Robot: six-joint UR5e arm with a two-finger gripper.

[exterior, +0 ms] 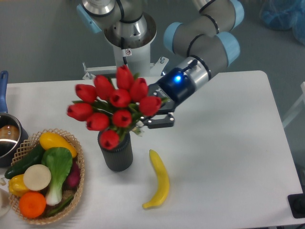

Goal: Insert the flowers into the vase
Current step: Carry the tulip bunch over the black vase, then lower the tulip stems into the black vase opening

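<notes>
A bunch of red closed tulips, the flowers [113,108], hangs in the air over the dark grey ribbed vase [116,153], tilted with the blooms toward the left. The lowest bloom covers the vase's mouth. My gripper [155,114] is shut on the green stems at the right of the bunch, above and right of the vase. The stem ends stick out by my fingertips, up and right of the vase's mouth, and do not touch it.
A yellow banana [159,180] lies right of the vase. A wicker basket [76,188] of vegetables and fruit stands at the front left. A metal pot with a blue handle [4,133] is at the left edge. The arm's base [128,45] stands behind the table.
</notes>
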